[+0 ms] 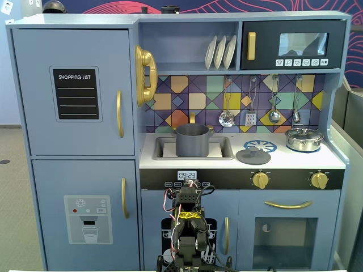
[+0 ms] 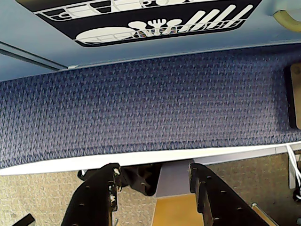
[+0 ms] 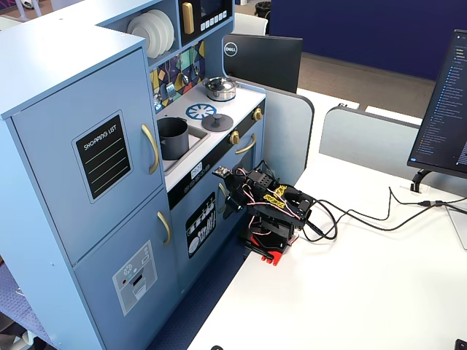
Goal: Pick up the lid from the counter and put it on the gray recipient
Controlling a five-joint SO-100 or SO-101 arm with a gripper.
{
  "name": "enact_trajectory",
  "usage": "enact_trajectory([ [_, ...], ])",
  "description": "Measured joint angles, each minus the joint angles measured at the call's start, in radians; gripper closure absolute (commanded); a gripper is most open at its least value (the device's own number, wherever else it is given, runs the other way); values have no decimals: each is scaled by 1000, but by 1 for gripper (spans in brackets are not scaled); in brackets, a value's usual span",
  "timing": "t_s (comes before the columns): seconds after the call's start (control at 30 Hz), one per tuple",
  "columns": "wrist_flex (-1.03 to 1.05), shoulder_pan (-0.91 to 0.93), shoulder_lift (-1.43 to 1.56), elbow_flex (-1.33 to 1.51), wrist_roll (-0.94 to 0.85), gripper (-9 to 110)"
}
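The dark-gray lid (image 1: 253,156) lies flat on the kitchen counter, beside the blue-and-white burner print; it also shows in another fixed view (image 3: 217,122). The gray pot (image 1: 192,140) stands uncovered in the sink (image 1: 224,151), left of the lid, and shows in the other fixed view too (image 3: 173,137). My arm (image 1: 187,226) is folded low on the white table in front of the kitchen, well below the counter. In the wrist view my gripper (image 2: 155,172) is open and empty, over the table edge and the blue carpet.
A shiny silver pot (image 1: 304,138) with its own lid stands on the right burner. Utensils (image 1: 250,105) hang on the back wall above the counter. Cables (image 3: 365,215) trail across the white table (image 3: 350,292) behind the arm. A monitor (image 3: 263,62) stands by the kitchen's side.
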Motion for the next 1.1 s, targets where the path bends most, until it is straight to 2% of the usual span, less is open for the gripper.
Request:
enact_trajectory([
  [0.5, 0, 60, 0, -14, 3, 101],
  [0.77, 18, 149, -193, -451, -71, 101],
  [0.93, -166, 288, -282, -641, -115, 102],
  [1.1, -592, 439, -287, -578, -109, 102],
])
